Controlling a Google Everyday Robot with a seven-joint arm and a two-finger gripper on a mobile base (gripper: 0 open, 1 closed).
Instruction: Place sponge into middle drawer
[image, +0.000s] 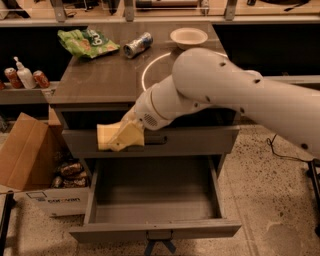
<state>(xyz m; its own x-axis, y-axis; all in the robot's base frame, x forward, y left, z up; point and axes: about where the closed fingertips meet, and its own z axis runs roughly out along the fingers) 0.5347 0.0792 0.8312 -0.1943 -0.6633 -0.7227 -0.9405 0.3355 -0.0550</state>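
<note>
Sponge (105, 136) is pinched in our claw (120, 140), its free end sticking out to the claw's left, in front of the upper drawer front (200, 141). Directly below the claw the middle drawer (155, 229) stands pulled open (plain grey inside). Behind and above the claw, we see a green bag (86, 41), a can (138, 44) and a bowl (188, 36) on the cabinet top (100, 80).

Thick white rounded arm (235, 95) with small dark screw holes; cream-yellow gripper (122, 139) before the upper drawer front (200, 141)
</note>
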